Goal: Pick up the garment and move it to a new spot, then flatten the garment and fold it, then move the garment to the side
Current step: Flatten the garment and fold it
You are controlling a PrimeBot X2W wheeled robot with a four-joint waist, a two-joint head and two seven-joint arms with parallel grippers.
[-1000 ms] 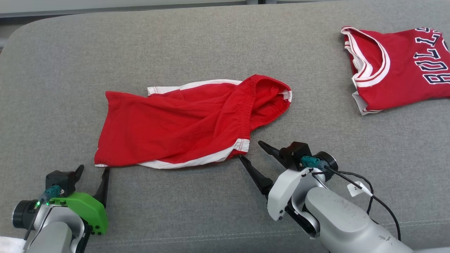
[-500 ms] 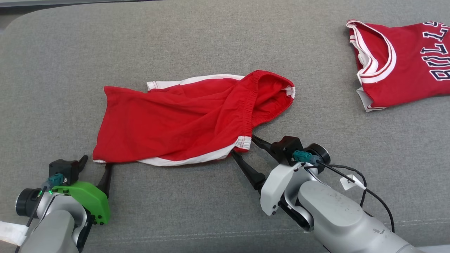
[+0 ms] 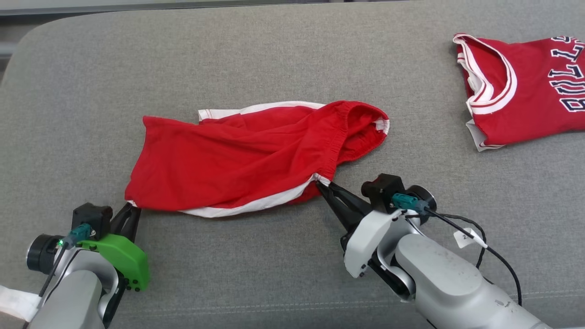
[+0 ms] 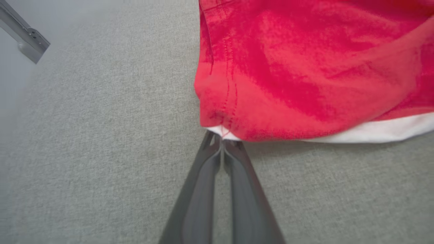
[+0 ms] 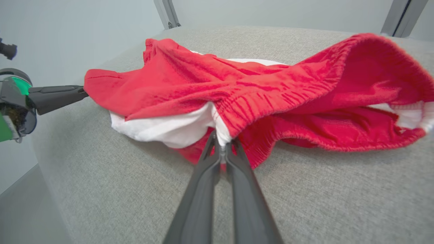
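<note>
The garment [image 3: 237, 160] is a pair of red shorts with white trim, lying crumpled in the middle of the grey cushion. My left gripper [image 3: 131, 206] is shut on its near left corner, and the left wrist view has the fingertips pinching the white hem [image 4: 222, 133]. At the near right corner, by the elastic waistband, my right gripper [image 3: 322, 183] is shut on the garment; its fingers close on the white edge [image 5: 222, 140]. From the right wrist I also see the left gripper [image 5: 79, 92] holding the near left corner.
A red jersey [image 3: 525, 105] with white trim and dark lettering lies at the far right of the grey cushion [image 3: 292, 50]. Bare cushion surrounds the shorts. A metal frame post [image 5: 166, 13] stands beyond the cushion's far edge.
Both grippers moved forward to the garment's near corners and shut on them; a second ago they stood open just short of the cloth. The camera shifted slightly.
</note>
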